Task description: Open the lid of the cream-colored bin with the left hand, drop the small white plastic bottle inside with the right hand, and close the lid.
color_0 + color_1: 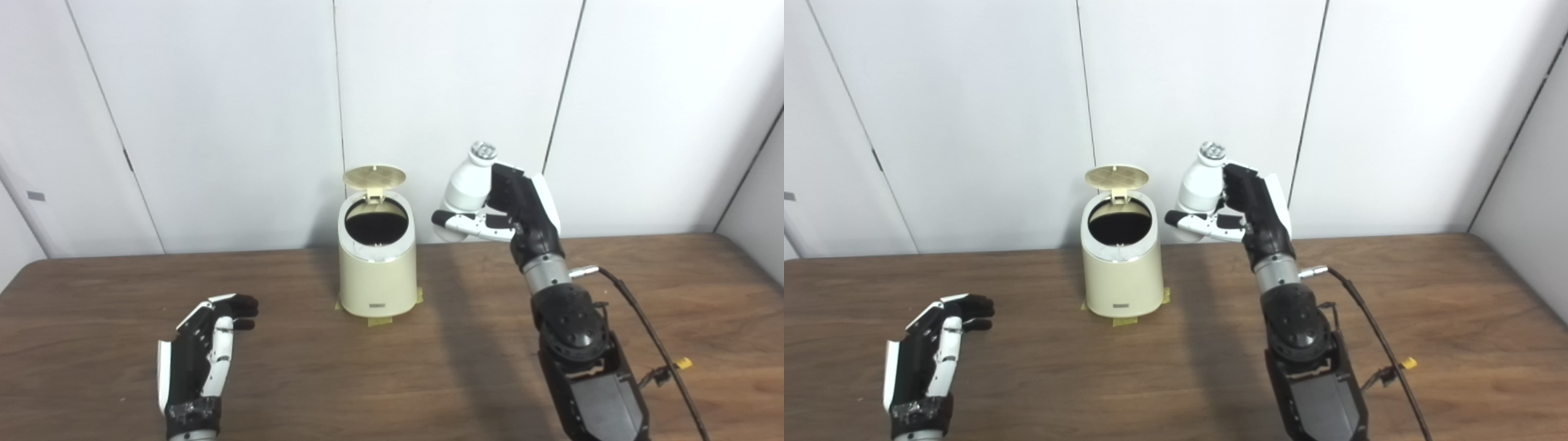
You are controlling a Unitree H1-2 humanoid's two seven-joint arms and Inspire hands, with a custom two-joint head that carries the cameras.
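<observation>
The cream-colored bin (377, 269) stands on the wooden bench (429, 367) near the back wall, its round lid (374, 176) tipped up on its hinge so the dark inside shows. The right hand (511, 208) is raised to the right of the bin, above its rim level, fingers wrapped around the small white bottle (468, 184), cap upward. The left hand (205, 349) lies low over the bench at front left, well apart from the bin, holding nothing, fingers loosely spread and slightly curled.
</observation>
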